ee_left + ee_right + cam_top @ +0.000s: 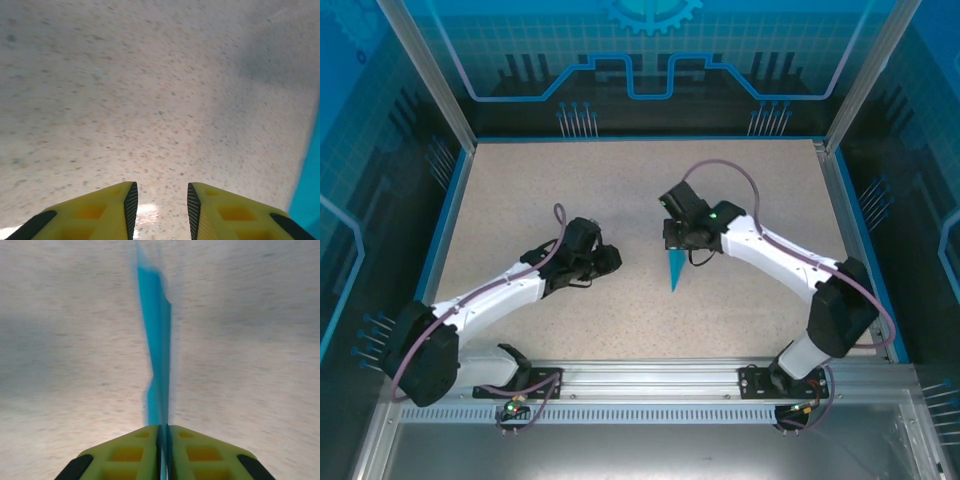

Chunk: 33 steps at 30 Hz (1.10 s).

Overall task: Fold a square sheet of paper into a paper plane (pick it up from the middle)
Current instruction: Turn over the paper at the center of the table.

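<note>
R gripper [164,436] pinching paper plane [157,340] — L gripper [161,200] partly open, empty

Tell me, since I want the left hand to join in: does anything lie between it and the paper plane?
Nothing visible does. Bare speckled table lies between the open left hand and the paper plane. The right hand pinches the plane's wide end, and its tip points toward the near edge.

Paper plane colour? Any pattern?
The paper plane is plain teal-blue, unpatterned; best seen in right wrist view.
</note>
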Each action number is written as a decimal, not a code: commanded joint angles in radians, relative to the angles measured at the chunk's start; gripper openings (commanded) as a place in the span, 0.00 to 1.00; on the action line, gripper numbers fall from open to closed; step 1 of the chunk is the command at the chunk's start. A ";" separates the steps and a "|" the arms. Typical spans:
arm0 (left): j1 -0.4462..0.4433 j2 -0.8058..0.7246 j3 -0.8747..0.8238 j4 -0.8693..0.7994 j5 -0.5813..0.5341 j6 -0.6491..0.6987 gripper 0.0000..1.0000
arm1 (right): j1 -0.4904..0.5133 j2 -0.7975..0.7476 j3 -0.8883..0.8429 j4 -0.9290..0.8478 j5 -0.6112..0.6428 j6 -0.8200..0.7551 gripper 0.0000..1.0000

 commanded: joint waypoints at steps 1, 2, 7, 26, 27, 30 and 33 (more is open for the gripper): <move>0.010 -0.057 -0.044 -0.079 -0.136 -0.031 0.35 | 0.074 0.161 0.138 -0.527 0.385 0.089 0.13; 0.012 -0.078 -0.053 -0.082 -0.155 -0.039 0.35 | 0.087 0.199 0.176 -0.571 0.405 0.116 0.13; 0.013 -0.190 -0.094 -0.145 -0.263 -0.071 0.37 | 0.153 0.431 0.353 -0.663 0.376 0.180 0.13; 0.027 -0.274 -0.138 -0.161 -0.250 -0.047 0.43 | 0.230 0.582 0.535 -0.383 0.000 0.053 0.56; 0.027 -0.263 -0.133 -0.154 -0.239 -0.042 0.43 | 0.223 0.528 0.485 -0.331 -0.022 0.041 0.61; 0.028 -0.225 -0.115 -0.151 -0.211 -0.034 0.43 | 0.189 0.350 0.315 -0.174 -0.071 0.020 0.73; 0.028 -0.193 -0.105 -0.137 -0.177 -0.031 0.43 | 0.105 0.190 0.098 0.003 -0.183 0.007 0.74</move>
